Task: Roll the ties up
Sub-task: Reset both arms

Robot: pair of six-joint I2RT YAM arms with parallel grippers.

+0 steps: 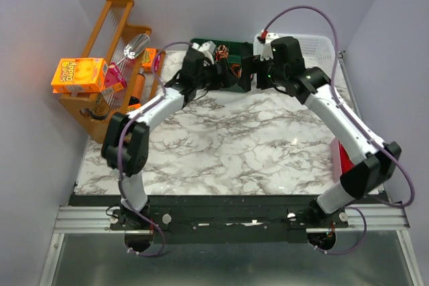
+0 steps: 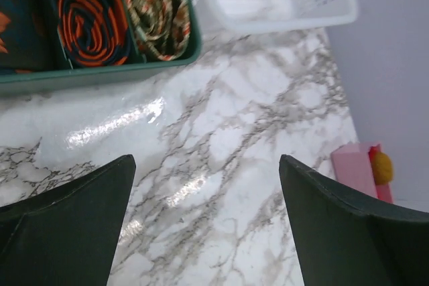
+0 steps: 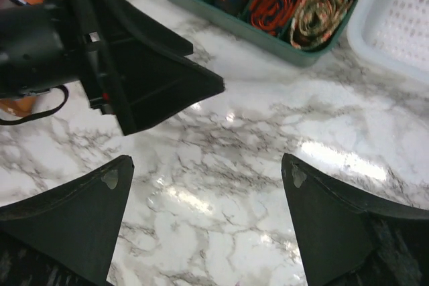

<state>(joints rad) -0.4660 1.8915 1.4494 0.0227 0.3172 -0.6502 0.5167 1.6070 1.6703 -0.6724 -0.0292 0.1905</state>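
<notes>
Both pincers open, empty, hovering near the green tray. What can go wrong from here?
1. Arm clash: the left pincer shows large in the right wrist view, close ahead of the right pincer; either advancing could knock them together.
2. The coiled ties sit packed side by side in the green tray; an open finger may snag a neighbour and unroll it.

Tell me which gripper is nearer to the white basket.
Right. The right gripper hovers open beside the white basket, at the right end of the green tray. The left gripper is farther left, by the tray's middle.
</notes>
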